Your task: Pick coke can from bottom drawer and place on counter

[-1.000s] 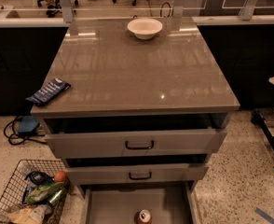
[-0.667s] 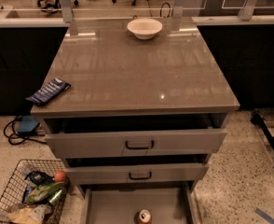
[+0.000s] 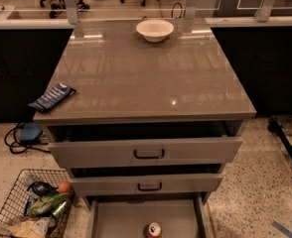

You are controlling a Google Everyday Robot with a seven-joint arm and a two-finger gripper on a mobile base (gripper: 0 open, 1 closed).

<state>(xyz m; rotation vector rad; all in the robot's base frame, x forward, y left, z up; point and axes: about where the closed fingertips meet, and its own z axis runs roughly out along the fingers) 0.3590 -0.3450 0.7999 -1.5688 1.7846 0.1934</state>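
Note:
The coke can (image 3: 153, 229), red with a silver top, stands upright on the grey floor of the open bottom drawer (image 3: 126, 217), near its front middle at the lower edge of the camera view. The counter (image 3: 146, 73) is the glossy grey-brown top of the drawer cabinet above it. The gripper is not in view, and no arm shows over the counter or the drawer.
A white bowl (image 3: 155, 29) sits at the counter's far middle and a blue packet (image 3: 52, 97) at its left front edge. The two upper drawers (image 3: 148, 152) stand slightly pulled out. A wire basket (image 3: 27, 209) holding an orange fruit (image 3: 63, 186) is on the floor at the left. A black stand (image 3: 287, 143) is at the right.
A pale shape at the right edge of the view a second ago has slid out of sight. The can, drawers and counter items have not moved.

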